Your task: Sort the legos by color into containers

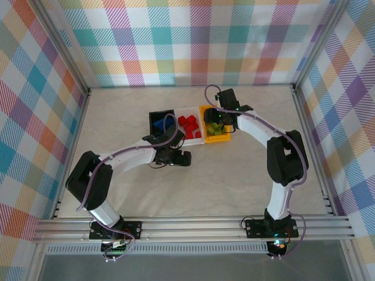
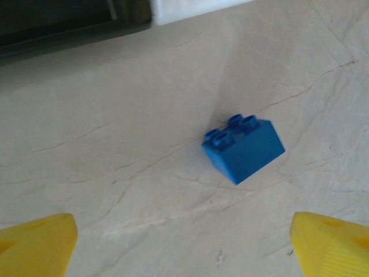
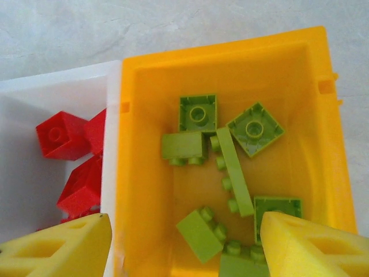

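A single blue lego point(image 2: 243, 148) lies on the table, ahead of my left gripper point(image 2: 184, 242) and a little right of its centre. That gripper is open, with nothing between its yellow fingers point(image 2: 37, 245). It hovers just in front of the black bin point(image 1: 161, 122), which holds blue bricks. My right gripper point(image 3: 184, 245) is open and empty above the orange-yellow bin point(image 3: 144, 173), where several lime green legos point(image 3: 199, 115) lie. The white bin point(image 3: 23, 190) beside it holds red legos point(image 3: 60, 135). In the top view the three bins stand in a row, with the right gripper point(image 1: 220, 120) over the orange-yellow bin point(image 1: 206, 110).
A corner of the black bin point(image 2: 57, 29) and the white bin's edge point(image 2: 190, 8) lie beyond the blue lego. The left gripper point(image 1: 179, 158) sits mid-table. Checkered walls point(image 1: 187, 41) enclose the beige table point(image 1: 234, 181) on three sides.
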Controlling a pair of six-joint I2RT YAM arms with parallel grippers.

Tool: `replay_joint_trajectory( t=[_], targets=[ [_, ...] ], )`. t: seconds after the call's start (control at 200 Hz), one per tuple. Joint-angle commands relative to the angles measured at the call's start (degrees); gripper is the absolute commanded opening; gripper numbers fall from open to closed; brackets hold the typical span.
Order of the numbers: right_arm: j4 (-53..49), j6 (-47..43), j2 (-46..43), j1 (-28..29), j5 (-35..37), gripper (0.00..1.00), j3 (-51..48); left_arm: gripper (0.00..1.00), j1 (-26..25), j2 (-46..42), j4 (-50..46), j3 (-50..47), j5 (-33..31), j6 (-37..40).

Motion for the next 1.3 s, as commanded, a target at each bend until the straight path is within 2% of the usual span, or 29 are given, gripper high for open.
replay_joint_trajectory(
  t=[0.0, 0.13, 0.31, 0.415, 0.495, 0.75, 0.91, 1.08, 1.175, 1.3],
  targets=[
    [1.64, -0.41, -6.99, -0.19, -2.06, 0.70, -3.46, 0.91, -1.40, 3.65, 1.65, 3.67, -0.04, 0.39],
    [3.18, -0.49, -12.15, -0.13, -1.89, 0.70, -8.60, 0.81, -2.69, 8.99, 0.62, 8.78, -0.52, 0.73],
    [3.87, -0.57, -17.32, -0.19, -1.36, 0.70, -13.51, 0.65, -2.99, 15.08, -5.03, 14.75, -5.27, 1.47],
    [4.48, -0.49, -19.53, -0.19, -1.11, 0.70, -15.57, 0.62, -3.10, 15.81, -5.73, 14.87, -5.66, 1.39],
    [4.94, -0.23, -20.55, -0.18, -0.85, 0.70, -16.82, 0.55, -3.28, 15.97, -5.33, 14.43, -5.40, 1.33],
    [4.68, 0.13, -21.02, -0.13, -0.48, 0.70, -17.76, 0.27, -3.87, 15.01, -5.00, 14.07, -5.30, 0.94],
    [4.69, 0.22, -21.92, -0.15, -0.69, 0.70, -18.59, 0.23, -3.86, 11.40, -5.08, 12.40, -5.32, -0.53],
    [5.11, 0.73, -23.77, -0.19, -1.75, 0.70, -20.32, 0.22, -3.06, 2.89, -6.65, 10.54, -8.07, -2.22],
    [5.95, 1.26, -25.33, -0.14, -2.66, 0.70, -22.26, 0.22, -0.64, -1.16, -9.14, 11.16, -11.42, -2.54],
    [6.67, 1.72, -26.69, -0.14, -3.47, 0.70, -24.63, 0.23, 5.37, -3.47, -11.32, 13.55, -14.30, -2.77]
  ],
)
